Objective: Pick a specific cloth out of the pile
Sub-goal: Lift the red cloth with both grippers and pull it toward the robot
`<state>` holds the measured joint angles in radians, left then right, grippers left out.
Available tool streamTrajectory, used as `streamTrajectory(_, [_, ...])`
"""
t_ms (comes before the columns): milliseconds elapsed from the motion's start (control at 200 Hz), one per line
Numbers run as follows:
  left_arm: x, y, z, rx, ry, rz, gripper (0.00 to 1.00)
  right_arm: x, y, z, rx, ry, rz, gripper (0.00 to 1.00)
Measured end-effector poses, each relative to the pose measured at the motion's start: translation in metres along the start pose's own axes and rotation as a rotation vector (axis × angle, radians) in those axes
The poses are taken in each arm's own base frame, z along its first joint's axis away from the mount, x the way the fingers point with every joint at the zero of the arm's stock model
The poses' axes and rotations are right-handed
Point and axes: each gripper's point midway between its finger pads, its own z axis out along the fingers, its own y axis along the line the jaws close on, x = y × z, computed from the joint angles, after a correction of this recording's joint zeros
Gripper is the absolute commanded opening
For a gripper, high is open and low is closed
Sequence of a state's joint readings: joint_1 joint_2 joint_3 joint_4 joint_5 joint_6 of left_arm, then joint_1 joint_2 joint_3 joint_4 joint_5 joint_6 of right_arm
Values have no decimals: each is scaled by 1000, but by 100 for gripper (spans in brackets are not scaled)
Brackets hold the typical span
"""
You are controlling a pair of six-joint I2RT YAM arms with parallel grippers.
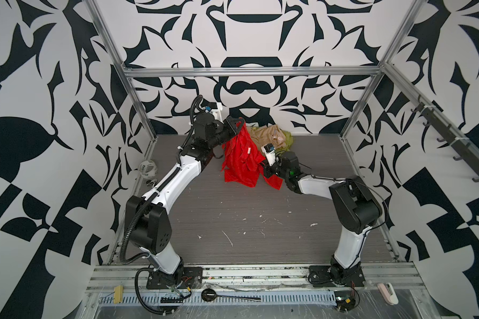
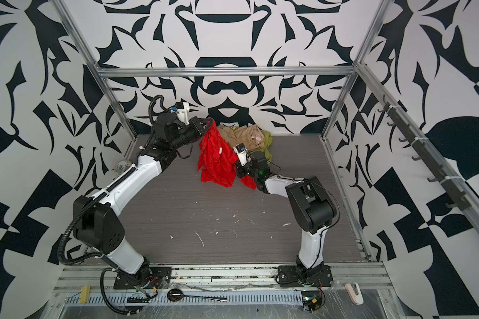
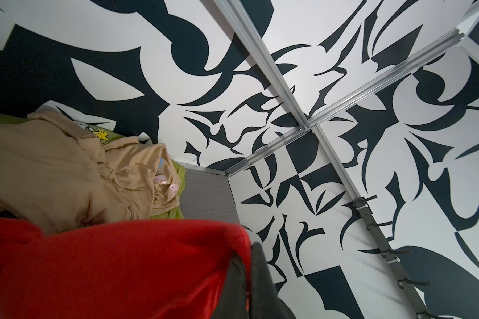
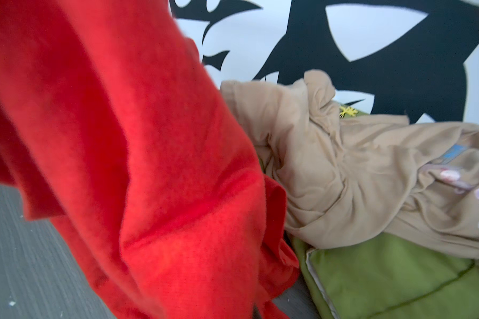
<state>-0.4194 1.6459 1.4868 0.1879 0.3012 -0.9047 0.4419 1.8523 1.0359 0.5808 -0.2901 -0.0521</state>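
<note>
Red cloth (image 1: 238, 163) hangs just in front of the pile (image 1: 267, 134), gripped at two points.

Nearest me is the grey floor (image 1: 233, 215), flecked with white. Next comes my right gripper (image 1: 263, 168), clamped in the cloth's lower folds. The cloth drapes down to the floor, and its top edge is pinched in my closed left gripper (image 1: 239, 124). Its white tag (image 1: 248, 151) is too small to read. Behind it the pile, beige over green, lies against the black-and-white patterned wall (image 1: 249, 33).
</note>
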Motion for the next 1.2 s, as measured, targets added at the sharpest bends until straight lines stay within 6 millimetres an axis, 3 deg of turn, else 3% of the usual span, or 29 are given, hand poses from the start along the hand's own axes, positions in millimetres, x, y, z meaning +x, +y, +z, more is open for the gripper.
streamTrajectory(340, [-17, -22, -19, 9, -61, 61, 0, -47, 7, -32, 14, -73, -47, 0])
streamTrajectory(540, [-20, -24, -23, 3, -74, 75, 0, -75, 14, -56, 19, -111, -93, 0])
streamTrajectory(950, [-22, -32, -33, -5, -78, 89, 0, -110, 31, -97, 15, -117, -207, 0])
streamTrajectory(1200, [-31, -59, -55, 32, -104, 113, 0, -161, 38, -136, 42, -193, -302, 0])
